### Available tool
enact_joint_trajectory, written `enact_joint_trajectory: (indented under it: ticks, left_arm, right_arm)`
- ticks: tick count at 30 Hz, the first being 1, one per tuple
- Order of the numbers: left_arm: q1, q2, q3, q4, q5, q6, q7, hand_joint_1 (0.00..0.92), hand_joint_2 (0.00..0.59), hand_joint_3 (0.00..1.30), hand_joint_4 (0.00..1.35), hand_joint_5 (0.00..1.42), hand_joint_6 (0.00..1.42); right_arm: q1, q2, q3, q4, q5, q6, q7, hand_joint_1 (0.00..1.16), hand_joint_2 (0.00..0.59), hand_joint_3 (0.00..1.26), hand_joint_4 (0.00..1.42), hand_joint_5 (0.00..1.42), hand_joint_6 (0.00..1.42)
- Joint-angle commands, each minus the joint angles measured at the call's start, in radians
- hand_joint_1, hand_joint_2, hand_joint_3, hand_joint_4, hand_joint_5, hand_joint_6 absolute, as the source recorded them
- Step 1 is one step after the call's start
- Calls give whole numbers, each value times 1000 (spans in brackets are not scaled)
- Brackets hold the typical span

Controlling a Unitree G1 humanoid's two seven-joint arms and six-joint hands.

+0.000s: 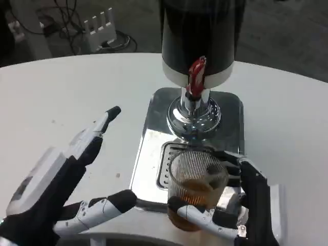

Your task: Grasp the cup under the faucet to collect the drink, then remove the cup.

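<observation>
Head view: a clear ribbed plastic cup with amber drink pooled in its lower part is held tilted at the shiny steel drip tray of a tall black drink dispenser, just below the chrome faucet with its red tap lever; the cup's base reaches past the near edge of the tray, nearer than the slotted grate; the right hand holds the cup, one white and black finger wrapped across its near lower side and the black fingers pressed against its right wall; the left hand is spread wide and holds nothing, one finger stretched forward toward the far side of the white table, another reaching right along the near edge toward the tray; its tip lies close to the tray's near left corner, and whether it touches cannot be told; beyond the table, on the dark floor, a white power strip stands among black cables.
</observation>
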Motion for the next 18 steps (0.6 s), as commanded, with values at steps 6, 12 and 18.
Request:
enact_joint_trajectory:
  ticks: [6,12,18]
  left_arm:
    - [82,-2,21,48,23,-107,39,0,48,0,0,0,0]
    - [139,14,43,55,100,-195,84,0,49,0,0,0,0]
    - [176,38,62,47,187,-252,107,0,49,0,0,0,0]
  right_arm:
    - [30,57,25,-97,-45,-94,9,904,117,986,1090,1241,1321]
    - [44,34,16,-132,-66,-109,40,903,118,986,1090,1241,1321]
    - [71,13,2,-196,-90,-122,90,902,119,986,1090,1241,1336]
